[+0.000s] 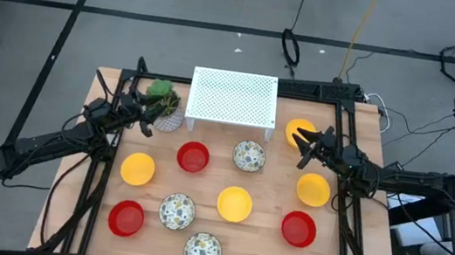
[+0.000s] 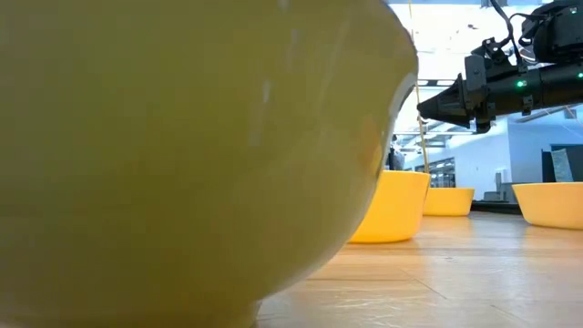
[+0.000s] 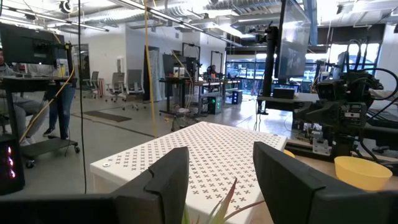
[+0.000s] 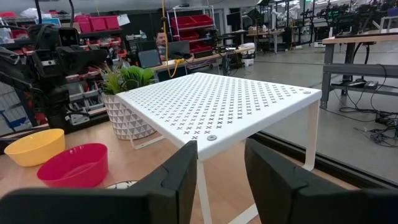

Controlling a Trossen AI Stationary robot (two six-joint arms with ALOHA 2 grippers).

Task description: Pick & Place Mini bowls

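Across the wooden counter point(image 1: 89, 241), ten small round shallow bowls point(image 1: 234, 203) sit spread from nine to three o'clock. I hold the left gripper point(image 1: 145, 122) and right gripper point(image 1: 300, 143) aloft, jaws released, empty. They look light, stiff, slick; I'd pinch a rim.
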